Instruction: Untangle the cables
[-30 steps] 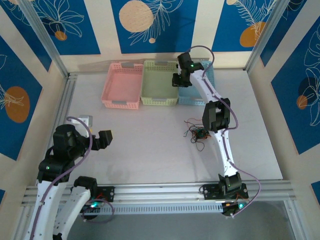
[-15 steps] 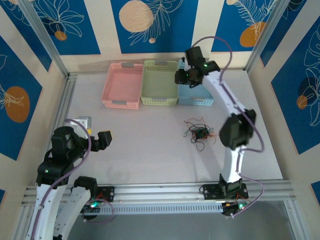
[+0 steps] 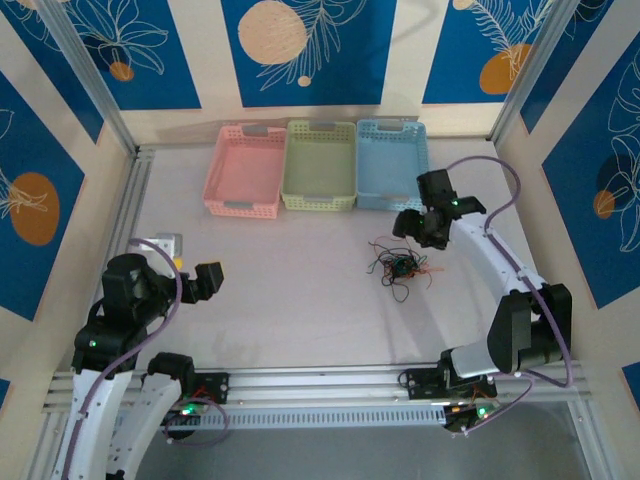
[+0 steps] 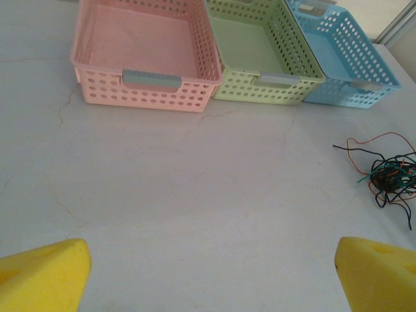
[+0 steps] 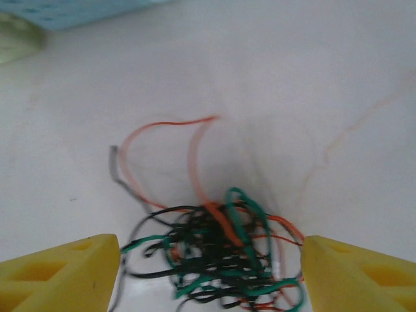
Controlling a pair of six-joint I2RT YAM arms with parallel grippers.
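Note:
The cables (image 3: 400, 268) lie in a small tangled clump of black, green and orange-red strands on the white table, right of centre. My right gripper (image 3: 415, 225) hangs just behind the clump, tilted down at it. In the right wrist view the cables (image 5: 221, 253) lie low between the two yellow fingers (image 5: 58, 273), which stand wide apart and clear of the strands: the right gripper (image 5: 211, 276) is open. My left gripper (image 3: 205, 280) is at the near left, far from the clump, open with nothing between its fingertips (image 4: 45, 276). The cables (image 4: 390, 175) show at the right in its view.
A pink basket (image 3: 240, 207), a green basket (image 3: 318, 202) and a blue basket (image 3: 385, 200) stand side by side at the back of the table. A small white object (image 3: 165, 243) sits by the left rail. Bare table lies between the clump and the left arm.
The right arm has swung from over the blue basket back to the cable clump, its jaws widening. The left arm has not moved.

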